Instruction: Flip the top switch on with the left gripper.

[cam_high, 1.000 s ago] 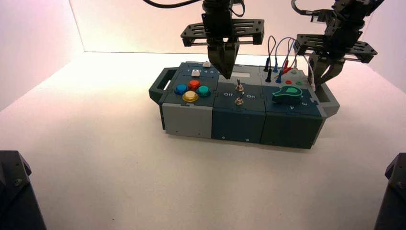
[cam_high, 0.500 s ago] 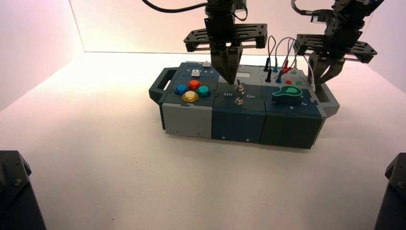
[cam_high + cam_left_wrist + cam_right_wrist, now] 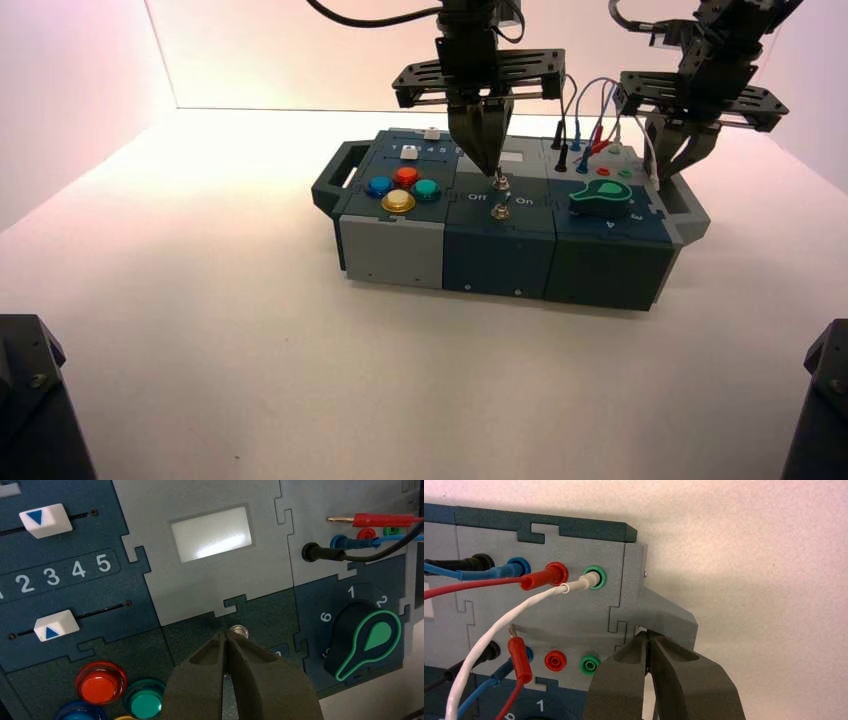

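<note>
The top switch [image 3: 500, 183] is a small silver toggle on the dark middle panel of the box, between the words Off and On, with its twin toggle [image 3: 500, 210] just below it. My left gripper [image 3: 489, 167] is shut with its fingers meeting in a point, and the tip is right at the top switch on its Off side. In the left wrist view the switch's silver top [image 3: 239, 630] shows just beside the tip of the left gripper [image 3: 226, 636]; its lever is hidden. My right gripper [image 3: 680, 160] is shut and idle by the box's right end.
Red, blue, green and yellow buttons [image 3: 400, 187] sit left of the toggles, and two white sliders [image 3: 48, 520] lie beyond them. A green-rimmed knob [image 3: 600, 200] and plugged wires [image 3: 585, 130] are to the right. The right gripper [image 3: 647, 635] is at the grey handle [image 3: 664, 612].
My left gripper has moved right and down, from over the slider panel's edge to the top switch. The right arm has not moved.
</note>
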